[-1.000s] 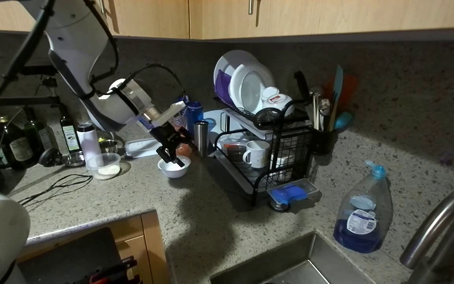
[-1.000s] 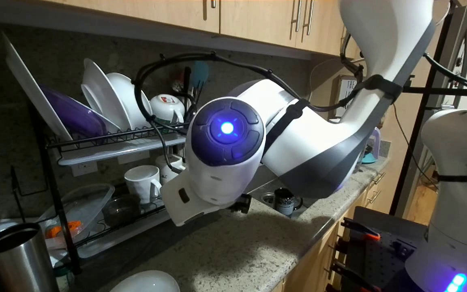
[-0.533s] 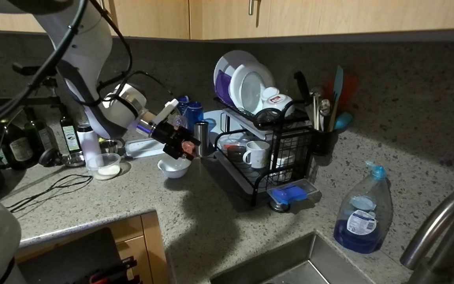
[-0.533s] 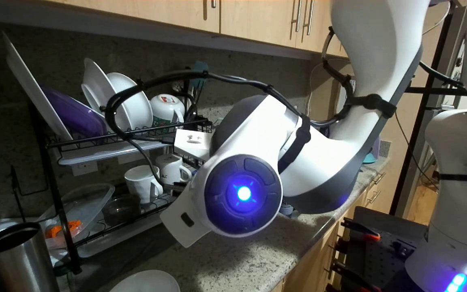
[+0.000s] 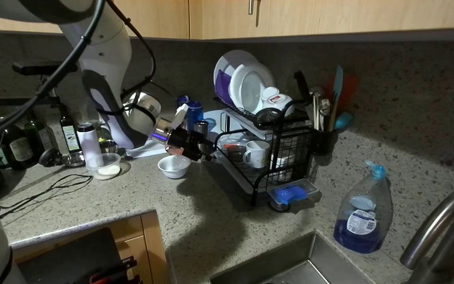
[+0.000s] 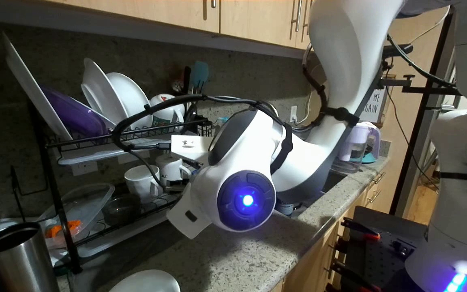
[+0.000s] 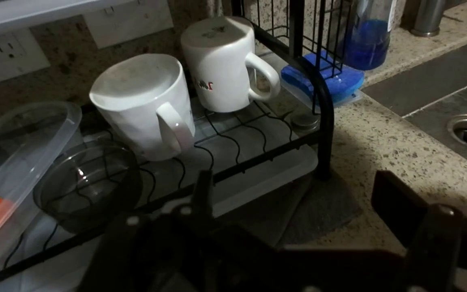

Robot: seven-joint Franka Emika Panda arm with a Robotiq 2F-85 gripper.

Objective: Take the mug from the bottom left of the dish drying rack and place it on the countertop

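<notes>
The whitish mug (image 7: 144,107) stands upright on the lower tier of the black wire dish rack (image 7: 266,155), its handle toward the rack's open front. It also shows in both exterior views (image 5: 257,154) (image 6: 139,182). A second white mug (image 7: 223,67) stands upside down right beside it. My gripper (image 7: 294,178) is open and empty, its black fingers wide apart. It is outside the rack, just short of the lower tier's front edge in an exterior view (image 5: 210,154). The arm hides most of it in an exterior view. The speckled countertop (image 5: 207,225) lies in front of the rack.
A white bowl (image 5: 174,167) sits below the gripper. A steel tumbler (image 6: 18,259) stands at the rack's end. A clear container (image 7: 26,162) and a glass bowl (image 7: 89,184) sit left of the mug. The upper tier (image 5: 250,124) holds plates. A sink (image 5: 290,272) lies ahead.
My gripper has moved right toward the rack's lower tier in an exterior view and turned from pointing downward to nearly level. The mugs and rack have not moved.
</notes>
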